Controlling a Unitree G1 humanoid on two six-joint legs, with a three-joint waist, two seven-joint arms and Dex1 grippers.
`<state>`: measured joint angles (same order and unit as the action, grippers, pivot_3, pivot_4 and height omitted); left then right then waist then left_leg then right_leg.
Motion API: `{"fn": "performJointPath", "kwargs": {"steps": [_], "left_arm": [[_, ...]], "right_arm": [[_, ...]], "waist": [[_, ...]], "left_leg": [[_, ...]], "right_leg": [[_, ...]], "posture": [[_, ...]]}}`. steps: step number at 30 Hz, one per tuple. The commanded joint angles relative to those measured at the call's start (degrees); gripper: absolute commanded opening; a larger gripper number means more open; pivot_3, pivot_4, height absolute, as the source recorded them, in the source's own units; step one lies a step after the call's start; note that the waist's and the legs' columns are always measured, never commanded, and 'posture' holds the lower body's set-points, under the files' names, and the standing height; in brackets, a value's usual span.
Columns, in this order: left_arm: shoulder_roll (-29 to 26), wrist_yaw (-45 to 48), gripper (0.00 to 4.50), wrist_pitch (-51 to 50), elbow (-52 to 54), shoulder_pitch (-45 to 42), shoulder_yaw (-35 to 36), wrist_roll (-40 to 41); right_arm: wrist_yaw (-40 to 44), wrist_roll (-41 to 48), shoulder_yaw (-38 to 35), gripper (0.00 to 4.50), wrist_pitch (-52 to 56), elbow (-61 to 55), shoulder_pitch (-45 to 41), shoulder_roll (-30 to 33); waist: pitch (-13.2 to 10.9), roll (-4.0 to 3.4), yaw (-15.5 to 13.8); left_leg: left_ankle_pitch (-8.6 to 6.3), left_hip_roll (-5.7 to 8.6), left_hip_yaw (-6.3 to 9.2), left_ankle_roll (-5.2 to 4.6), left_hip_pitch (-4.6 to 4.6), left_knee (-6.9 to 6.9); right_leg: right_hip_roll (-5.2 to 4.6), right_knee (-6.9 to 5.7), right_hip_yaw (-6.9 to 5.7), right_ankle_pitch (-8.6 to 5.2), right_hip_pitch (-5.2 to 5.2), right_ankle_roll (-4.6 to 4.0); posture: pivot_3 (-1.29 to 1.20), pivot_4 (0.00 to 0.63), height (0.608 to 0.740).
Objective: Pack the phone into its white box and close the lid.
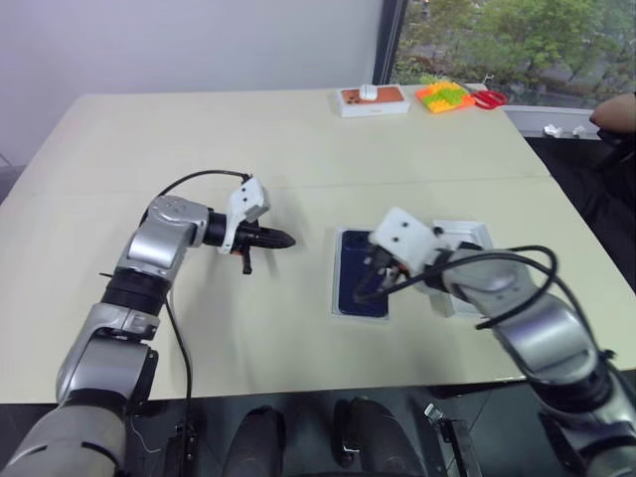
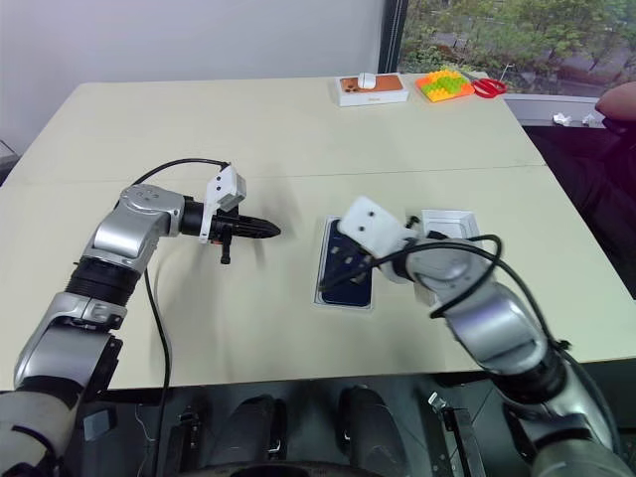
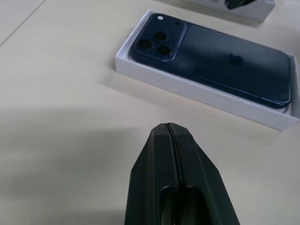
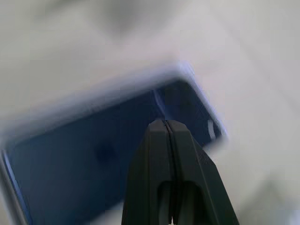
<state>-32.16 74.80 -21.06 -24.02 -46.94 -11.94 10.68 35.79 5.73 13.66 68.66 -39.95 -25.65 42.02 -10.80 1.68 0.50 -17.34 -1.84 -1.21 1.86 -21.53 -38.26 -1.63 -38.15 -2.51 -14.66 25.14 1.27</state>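
A: What do we see past our right gripper [image 4: 167, 123]?

B: Its two black fingers [image 4: 154, 159] are pressed together, no gap at the tips, and they rise from six o'clock to about the middle.

A: And beyond them?

B: The phone [image 4: 93, 159], a dark navy slab, blurred. It spreads from the centre out toward eight o'clock, with a rounded corner up near one o'clock.

A: Is it in anything?

B: A thin pale rim of the white box [image 4: 84, 101] runs along its edge from nine toward one o'clock. Around that we see the pale table [image 4: 243, 56].
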Motion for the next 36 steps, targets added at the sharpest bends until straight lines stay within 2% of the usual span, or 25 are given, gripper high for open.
{"fn": "performJointPath", "kwargs": {"steps": [1,29,36], "left_arm": [[0.8,0.3,0.00,0.6,2.1,-0.5,-0.8,-0.5],[2.8,-0.5,0.00,-0.7,6.2,2.0,-2.9,-1.4],[2.6,-1.8,0.00,-0.4,4.5,1.6,-1.5,-1.4]], "right_arm": [[1.0,1.1,-0.9,0.02,-2.4,-2.7,1.8,2.6],[-1.9,0.5,8.0,0.02,-5.3,-0.4,3.5,2.2],[-2.1,0.0,6.2,0.02,-5.9,-1.4,2.2,3.2]], "waist": [[0.0,0.00,0.2],[0.0,0.00,0.2],[0.0,0.00,0.2]], "left_leg": [[0.00,0.00,-0.01,0.00,0.01,0.00],[-0.03,-0.03,-0.01,-0.05,0.06,0.00],[-0.03,-0.04,0.00,-0.05,0.06,0.00]], "right_leg": [[0.03,-0.01,0.00,0.00,0.00,0.00],[0.11,-0.05,0.07,0.00,0.01,0.00],[0.11,-0.05,0.07,0.00,0.01,0.00]], "posture": [[0.00,0.150,0.740],[0.00,0.150,0.740],[0.00,0.150,0.740]]}}
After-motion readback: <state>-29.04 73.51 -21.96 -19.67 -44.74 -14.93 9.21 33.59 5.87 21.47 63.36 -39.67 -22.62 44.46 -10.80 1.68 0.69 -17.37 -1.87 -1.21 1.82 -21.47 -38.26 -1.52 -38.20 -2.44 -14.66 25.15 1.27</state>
